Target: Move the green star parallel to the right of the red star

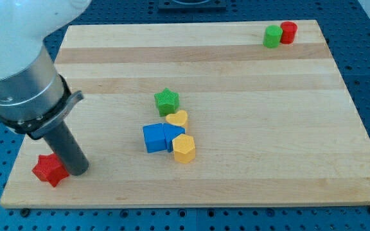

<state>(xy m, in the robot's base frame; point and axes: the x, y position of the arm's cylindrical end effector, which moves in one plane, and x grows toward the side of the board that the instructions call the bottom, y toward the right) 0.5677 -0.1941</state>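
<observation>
Green star [167, 101] is the one to watch, but starting at my tip [78, 172]: it's down at the view's bottom left, bare rod holding nothing, touching or just beside the red star [49, 169] on its right. That green star sits well apart near mid-board, just above a yellow heart [178, 119], blue blocks [159, 137] and a yellow hexagon [184, 149]. Green cylinder [273, 36] and red cylinder [289, 31] touch at top right on the wooden board [249, 128].
</observation>
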